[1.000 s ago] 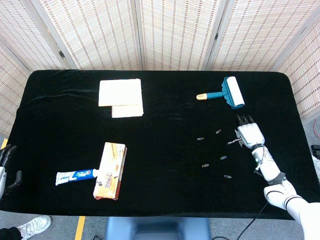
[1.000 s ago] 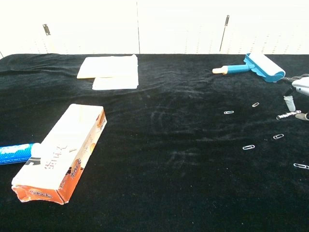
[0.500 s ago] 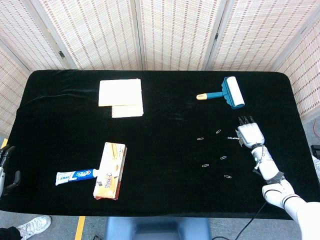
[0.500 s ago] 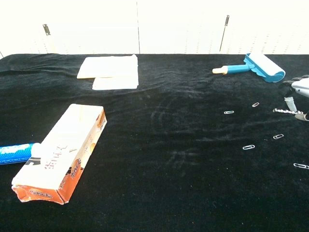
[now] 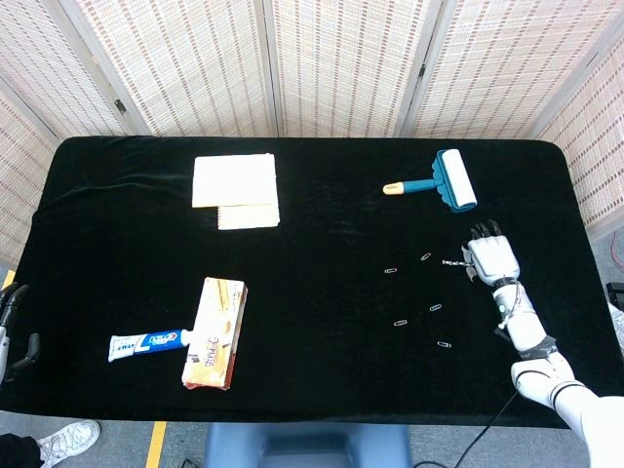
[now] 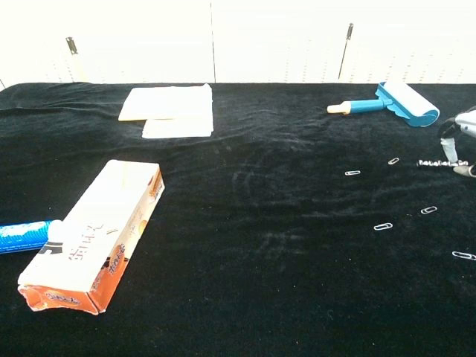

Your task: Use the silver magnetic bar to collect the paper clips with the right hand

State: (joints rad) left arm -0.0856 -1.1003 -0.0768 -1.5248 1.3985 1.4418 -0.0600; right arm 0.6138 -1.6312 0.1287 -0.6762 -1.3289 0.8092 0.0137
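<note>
My right hand (image 5: 490,257) hovers over the right side of the black table (image 5: 322,224) and holds the thin silver magnetic bar (image 5: 452,263) at one end. The bar points left, toward the table's middle. In the chest view the bar (image 6: 436,162) lies level at the right edge, with the right hand (image 6: 460,138) partly cut off. Several paper clips lie scattered on the cloth. One clip (image 5: 425,256) is just left of the bar's tip, also visible in the chest view (image 6: 393,160). Another clip (image 5: 391,269) lies further left, and others (image 5: 435,308) lie nearer me. Only part of my left hand (image 5: 12,327) shows, low beside the left edge.
A teal lint roller (image 5: 444,181) lies behind the right hand. Cream notepads (image 5: 235,189) sit at the back left. An opened snack carton (image 5: 215,332) and a blue toothpaste tube (image 5: 146,343) lie at the front left.
My right hand has moved a little away from me. The bar has swung up to level, its tip now near the farthest clip.
</note>
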